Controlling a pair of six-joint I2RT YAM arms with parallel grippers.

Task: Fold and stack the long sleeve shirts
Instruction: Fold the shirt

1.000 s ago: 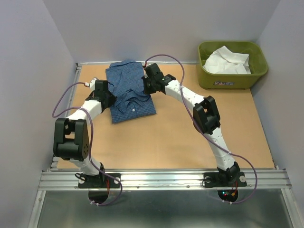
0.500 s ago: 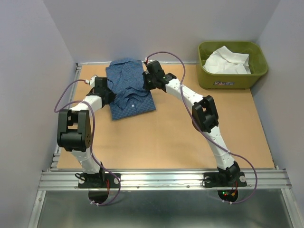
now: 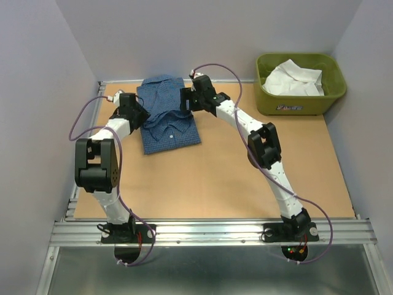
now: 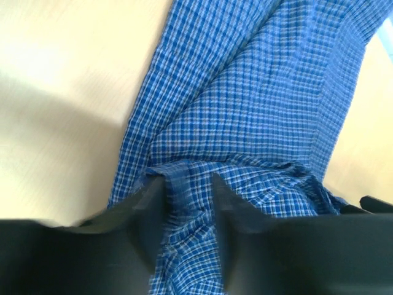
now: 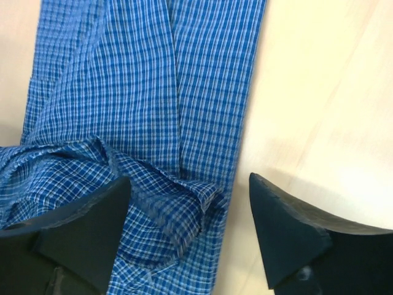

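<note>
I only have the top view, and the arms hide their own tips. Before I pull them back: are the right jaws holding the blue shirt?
Observer: No. In the right wrist view the right jaws stand wide apart, and the blue shirt lies below them, unpinched.
Operator: And the left?
Observer: The left jaws are apart too, but narrower. Checked cloth shows in the gap between the fingers, and I can't tell whether they touch it.
Operator: Is the fold tidy there?
Observer: Not quite. A rumpled ridge of cloth sits between the right jaws, near the shirt's edge, with bare table beside it.
</note>
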